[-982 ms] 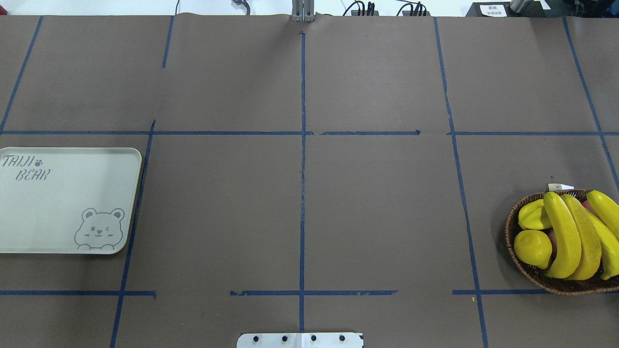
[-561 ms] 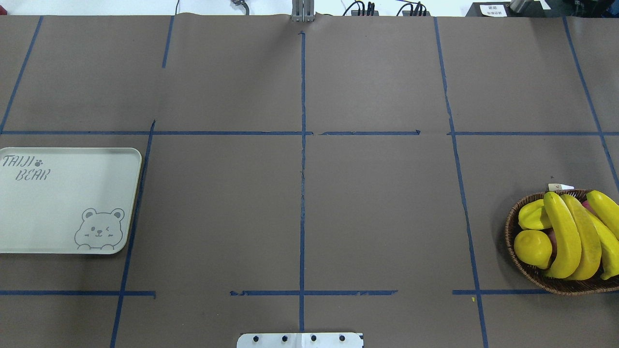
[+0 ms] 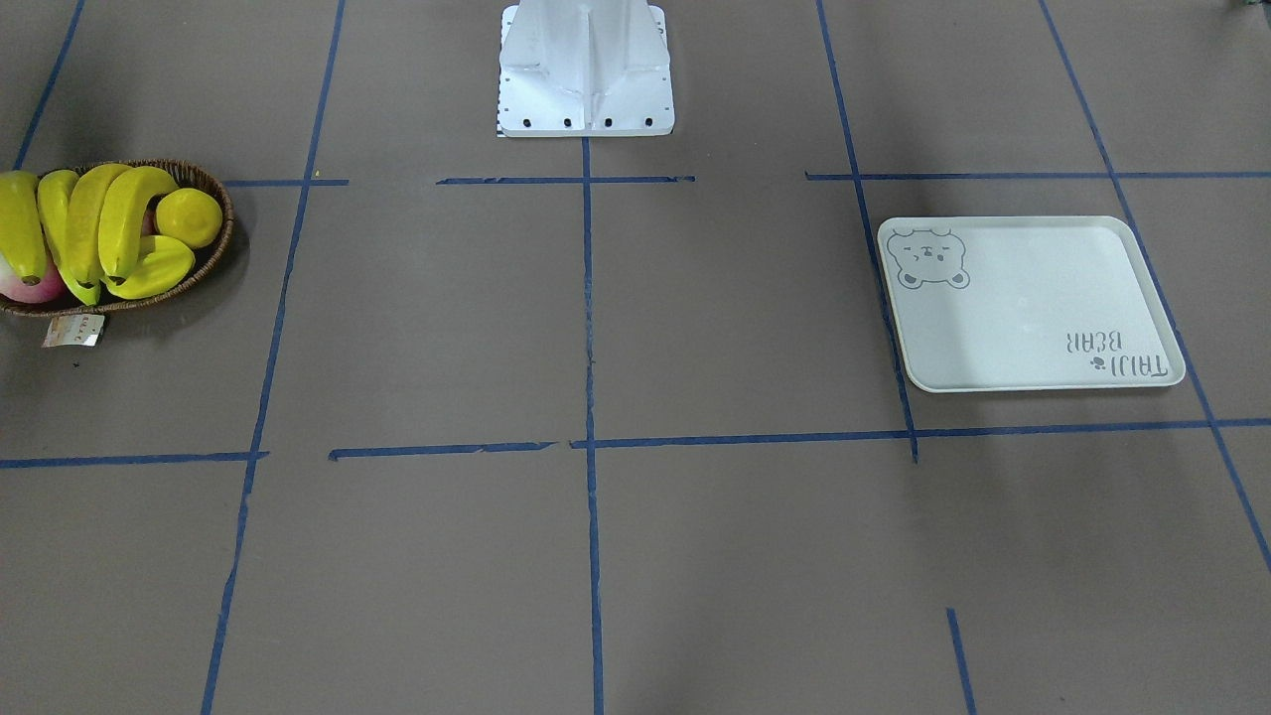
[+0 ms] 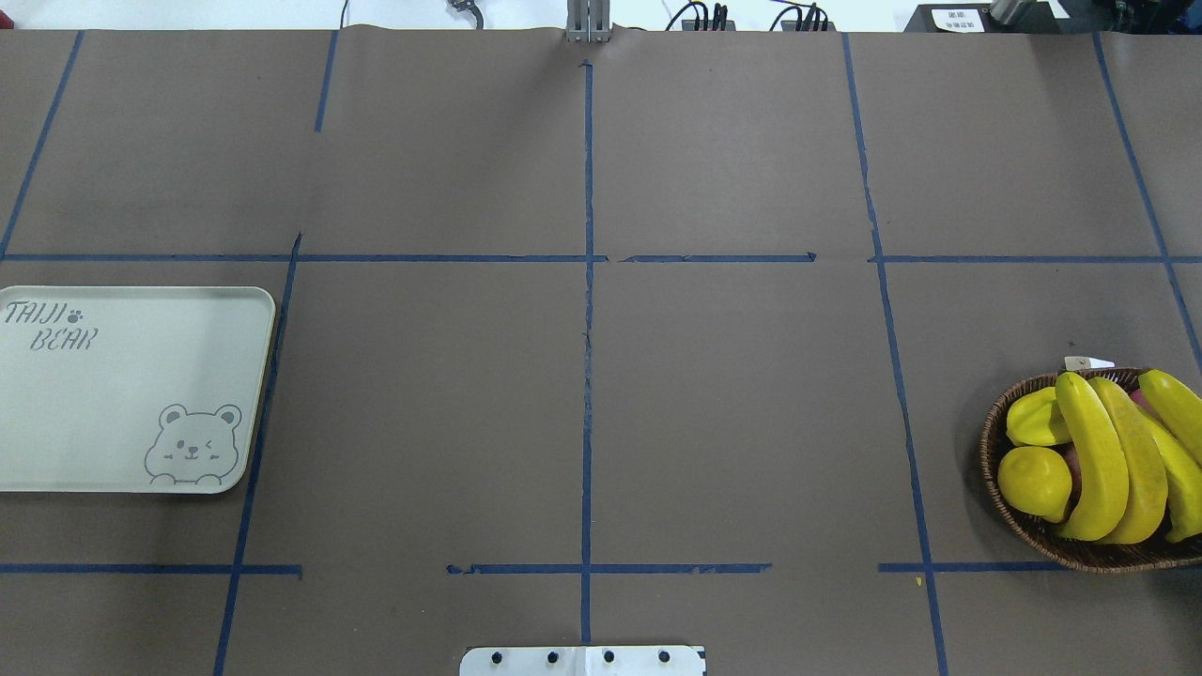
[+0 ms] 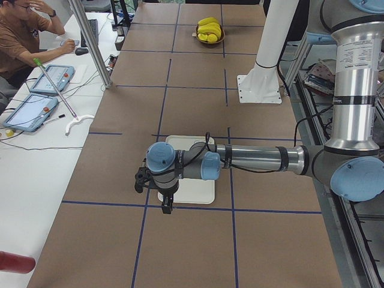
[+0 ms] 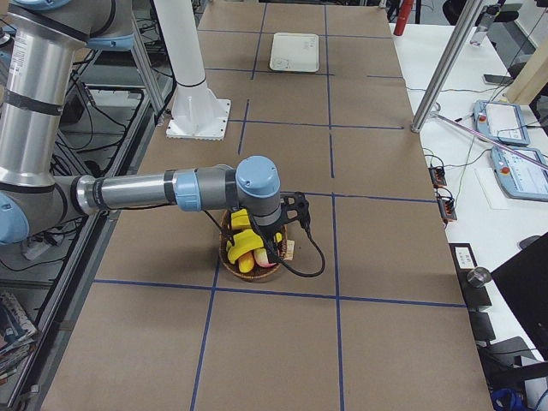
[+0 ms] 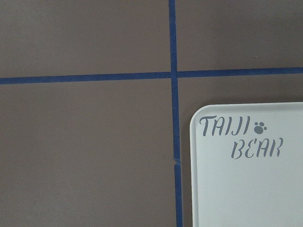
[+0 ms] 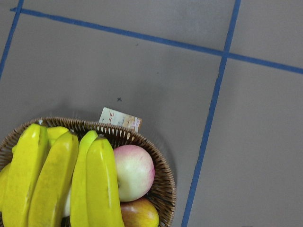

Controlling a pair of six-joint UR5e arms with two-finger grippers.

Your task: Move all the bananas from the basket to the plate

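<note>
Several yellow bananas (image 4: 1094, 460) lie side by side in the brown wicker basket (image 4: 993, 441) at the table's right edge. They also show in the front view (image 3: 99, 223) and the right wrist view (image 8: 57, 179). The pale bear-print plate (image 4: 122, 394) lies bare at the left edge, and its corner shows in the left wrist view (image 7: 246, 189). My left gripper (image 5: 164, 203) hangs above the plate's (image 5: 192, 189) outer end. My right gripper (image 6: 261, 235) hangs above the basket (image 6: 224, 250). Both show only in side views, and both are open.
A lemon (image 4: 1033, 481), a starfruit (image 4: 1038, 418) and two apples (image 8: 134, 171) share the basket. A paper tag (image 4: 1089, 362) lies at its far rim. A white post's foot stands at the middle of the table's near edge. An operator (image 5: 24, 30) sits at a side bench.
</note>
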